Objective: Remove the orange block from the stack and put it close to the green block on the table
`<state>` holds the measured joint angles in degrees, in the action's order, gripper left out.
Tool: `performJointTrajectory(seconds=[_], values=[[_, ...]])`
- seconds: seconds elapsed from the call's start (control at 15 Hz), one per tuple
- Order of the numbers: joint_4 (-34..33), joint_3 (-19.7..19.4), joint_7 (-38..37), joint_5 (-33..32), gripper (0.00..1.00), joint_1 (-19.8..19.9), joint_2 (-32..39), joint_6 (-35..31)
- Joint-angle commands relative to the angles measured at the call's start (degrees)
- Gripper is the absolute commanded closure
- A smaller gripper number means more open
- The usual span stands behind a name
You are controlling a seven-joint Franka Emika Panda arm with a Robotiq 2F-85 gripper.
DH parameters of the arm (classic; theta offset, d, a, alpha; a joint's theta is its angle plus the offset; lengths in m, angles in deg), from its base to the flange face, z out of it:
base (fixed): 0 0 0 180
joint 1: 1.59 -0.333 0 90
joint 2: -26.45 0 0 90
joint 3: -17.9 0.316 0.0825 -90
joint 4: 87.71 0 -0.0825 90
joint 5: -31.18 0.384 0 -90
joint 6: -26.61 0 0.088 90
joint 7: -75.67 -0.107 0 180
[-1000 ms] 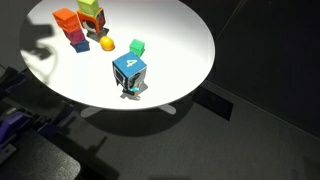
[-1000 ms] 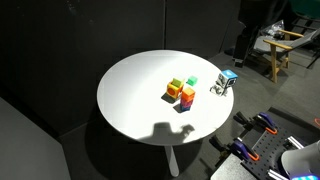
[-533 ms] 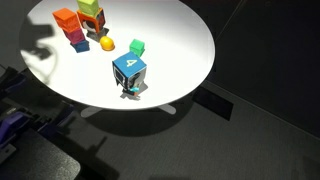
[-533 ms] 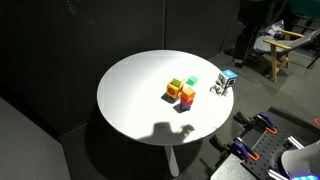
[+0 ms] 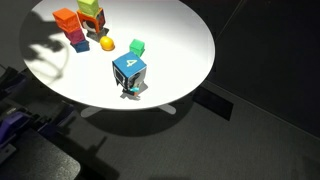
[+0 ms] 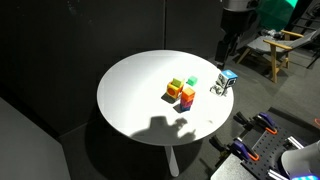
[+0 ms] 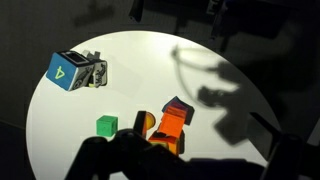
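Note:
The orange block (image 5: 66,17) tops the stack (image 5: 76,36), above a magenta block and a blue piece. It also shows in an exterior view (image 6: 186,92) and in the wrist view (image 7: 172,125). The green block (image 5: 137,46) sits alone on the white table (image 5: 180,50), between the stack and the blue numbered cube; it also shows in the other views (image 6: 192,81) (image 7: 106,124). My gripper (image 6: 225,52) hangs high beyond the table's edge, far from the stack. In the wrist view its two dark fingers rise wide apart from the bottom edge (image 7: 150,165), so its jaws are open.
A blue numbered cube (image 5: 129,70) with a small dark object at its base stands near the table edge. A yellow-orange ball (image 5: 107,44) lies beside the stack. A pile topped by a yellow-green block (image 5: 90,7) stands behind the stack. A chair (image 6: 280,45) stands beyond the table.
My arm has moved left at the top of an exterior view, above the blue cube. Its shadow on the table has shifted. The blocks have not moved.

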<state>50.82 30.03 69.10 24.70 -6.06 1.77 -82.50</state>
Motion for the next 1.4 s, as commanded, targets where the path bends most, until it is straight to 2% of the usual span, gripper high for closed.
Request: performJointTrajectory(seconds=[0.0,0.6,1.33], values=[[0.0,-1.3,-2.5,-1.9,0.0,0.4,3.5,-5.6],[1.6,-5.1,-7.4,-2.0,0.0,3.7,10.8,-18.5],[1.1,-6.8,-6.5,-4.4,0.0,3.9,20.2,-26.3]])
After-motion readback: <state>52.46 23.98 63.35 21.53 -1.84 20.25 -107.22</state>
